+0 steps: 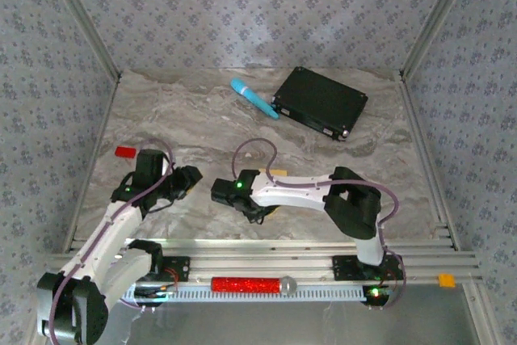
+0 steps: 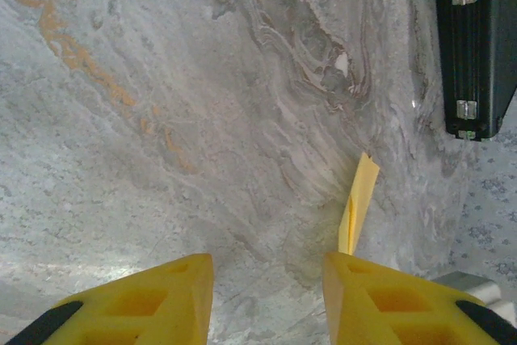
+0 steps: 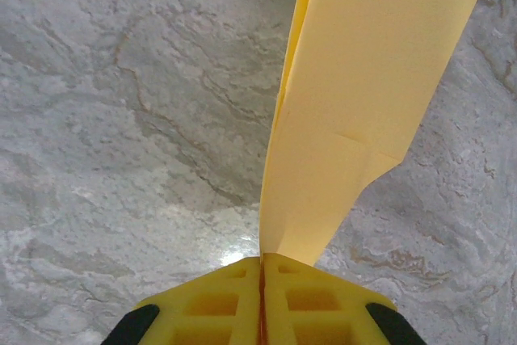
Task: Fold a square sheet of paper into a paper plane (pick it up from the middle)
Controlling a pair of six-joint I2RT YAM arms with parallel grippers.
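My right gripper (image 3: 261, 260) is shut on the lower edge of the yellow-orange sheet of paper (image 3: 363, 103). The sheet is folded along a centre crease into a long, layered strip that stands up from the jaws above the marble table. I cannot tell whether it has the form of a paper plane. In the left wrist view the same paper (image 2: 358, 199) rises edge-on just beyond the right fingertip (image 2: 347, 280). My left gripper (image 2: 267, 258) is open, with only bare table between its fingers. In the top view the left gripper (image 1: 187, 179) sits left of the right wrist (image 1: 234, 190).
A black flat box (image 1: 320, 103) lies at the back right, with a light-blue cylinder (image 1: 254, 98) beside it. A small red block (image 1: 125, 152) sits near the left wall. A red glittery rod (image 1: 246, 284) rests on the front rail.
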